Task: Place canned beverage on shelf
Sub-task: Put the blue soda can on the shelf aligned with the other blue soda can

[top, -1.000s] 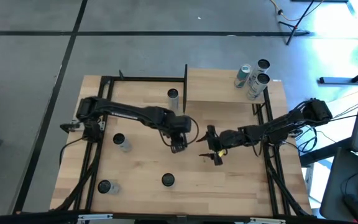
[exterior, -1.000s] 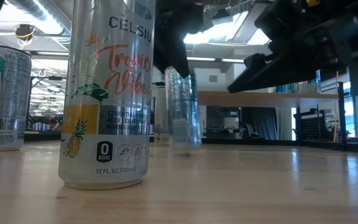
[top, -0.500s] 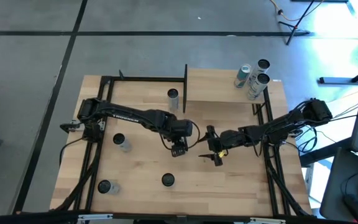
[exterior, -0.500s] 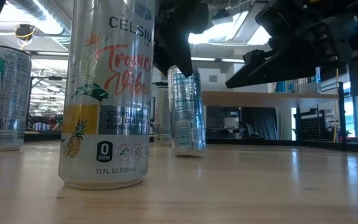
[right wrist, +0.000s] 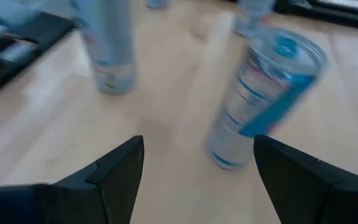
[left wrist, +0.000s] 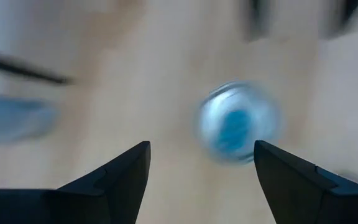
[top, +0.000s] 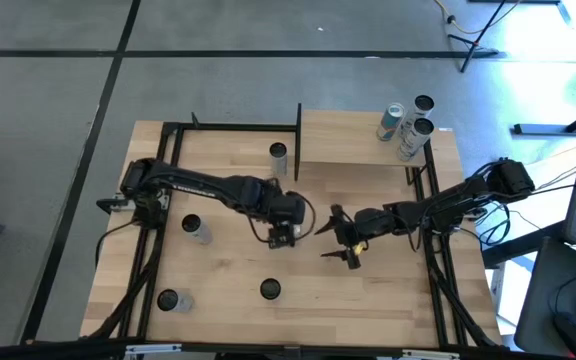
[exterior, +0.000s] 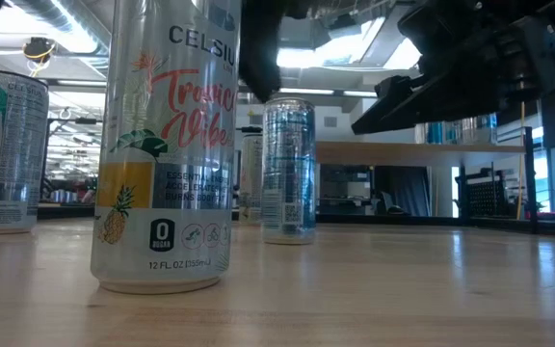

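A blue-and-silver beverage can (exterior: 288,169) stands upright on its base on the wooden table, near the middle. My left gripper (top: 283,237) hovers open just above it. In the left wrist view the can's top (left wrist: 237,122) shows below the spread fingers (left wrist: 201,146). My right gripper (top: 331,240) waits open beside the can, toward the table's right, with the can (right wrist: 265,93) ahead of its fingers (right wrist: 197,140). The shelf (top: 353,140), a raised light-wood board, stands at the far right and carries three cans (top: 408,122).
Other cans stand on the table: one by the shelf's left edge (top: 278,153), one at the left (top: 194,228), two near the front (top: 169,299) (top: 270,290). The front one (exterior: 167,145) fills the low view's left. Black frame rails (top: 148,260) run along the table's sides.
My left gripper has let go of the blue can and risen off it. The can, held tilted half a second ago, now stands upright on the table by itself.
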Robot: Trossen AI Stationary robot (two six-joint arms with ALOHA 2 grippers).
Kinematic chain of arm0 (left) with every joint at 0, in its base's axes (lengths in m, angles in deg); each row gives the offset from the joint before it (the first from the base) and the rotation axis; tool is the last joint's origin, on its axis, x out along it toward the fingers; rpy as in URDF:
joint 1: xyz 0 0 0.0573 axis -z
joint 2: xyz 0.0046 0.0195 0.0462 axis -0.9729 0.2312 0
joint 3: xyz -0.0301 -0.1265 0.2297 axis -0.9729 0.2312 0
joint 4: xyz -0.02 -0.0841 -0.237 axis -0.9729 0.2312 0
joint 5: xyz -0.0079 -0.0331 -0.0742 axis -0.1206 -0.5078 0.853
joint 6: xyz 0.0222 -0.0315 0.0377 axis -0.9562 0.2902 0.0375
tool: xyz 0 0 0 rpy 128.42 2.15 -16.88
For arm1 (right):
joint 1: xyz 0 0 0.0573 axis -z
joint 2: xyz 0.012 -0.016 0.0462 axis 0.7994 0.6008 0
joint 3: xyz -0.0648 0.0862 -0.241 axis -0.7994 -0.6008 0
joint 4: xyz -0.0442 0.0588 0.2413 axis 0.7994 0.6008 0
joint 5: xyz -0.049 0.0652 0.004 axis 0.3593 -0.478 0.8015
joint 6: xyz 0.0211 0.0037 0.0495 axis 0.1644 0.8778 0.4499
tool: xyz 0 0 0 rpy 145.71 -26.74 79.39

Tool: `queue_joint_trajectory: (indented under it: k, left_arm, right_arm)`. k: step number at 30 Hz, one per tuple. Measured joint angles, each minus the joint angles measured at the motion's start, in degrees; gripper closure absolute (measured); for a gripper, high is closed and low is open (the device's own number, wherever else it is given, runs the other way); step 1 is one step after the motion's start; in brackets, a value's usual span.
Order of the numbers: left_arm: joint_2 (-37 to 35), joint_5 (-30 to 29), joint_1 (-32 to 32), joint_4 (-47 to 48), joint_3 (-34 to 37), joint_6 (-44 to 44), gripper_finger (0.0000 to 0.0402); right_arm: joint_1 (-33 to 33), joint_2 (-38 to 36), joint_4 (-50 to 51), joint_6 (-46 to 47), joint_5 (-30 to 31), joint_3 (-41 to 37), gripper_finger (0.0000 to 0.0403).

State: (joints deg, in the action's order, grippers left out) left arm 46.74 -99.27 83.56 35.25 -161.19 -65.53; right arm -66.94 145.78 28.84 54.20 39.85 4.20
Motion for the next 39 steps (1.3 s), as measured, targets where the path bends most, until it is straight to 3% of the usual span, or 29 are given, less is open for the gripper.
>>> queue_joint_trajectory:
  k: [3,9,15,20,23,26,30,39]
  left_arm:
    - [-1.3,-9.0,1.0,4.1,1.0,1.6,0.0132]
    - [-9.3,-13.3,1.9,-2.2,14.1,5.0,0.0132]
    - [-18.3,-14.7,0.2,-32.8,35.4,1.8,0.0132]
    - [-18.8,-11.5,-1.3,-52.9,45.8,-1.4,0.0132]
    - [-17.6,-9.8,-2.3,-60.4,48.3,-1.6,0.0132]
    - [-17.1,-6.2,-2.8,-63.9,48.7,-1.6,0.0132]
    - [-16.9,-2.8,-2.2,-64.3,48.8,-1.6,0.0132]
    - [-17.0,-3.3,0.9,-63.7,48.8,-0.1,0.0132]
  right_arm:
    - [0.0,1.6,-3.4,0.2,-4.3,0.1,0.0114]
    - [0.0,8.2,-11.6,1.4,-9.5,0.1,0.0114]
    - [0.0,12.9,-16.6,0.0,-9.8,2.7,0.0114]
    - [0.0,15.0,-16.4,-0.2,-11.2,4.6,0.0114]
    - [0.0,16.0,-16.4,-0.2,-10.8,5.5,0.0114]
    - [0.0,16.8,-16.2,-0.2,-6.0,6.0,0.0114]
    - [0.0,16.1,-13.6,0.0,-0.5,6.1,0.0114]
    - [-0.2,15.7,-11.8,-0.2,0.9,6.0,0.0115]
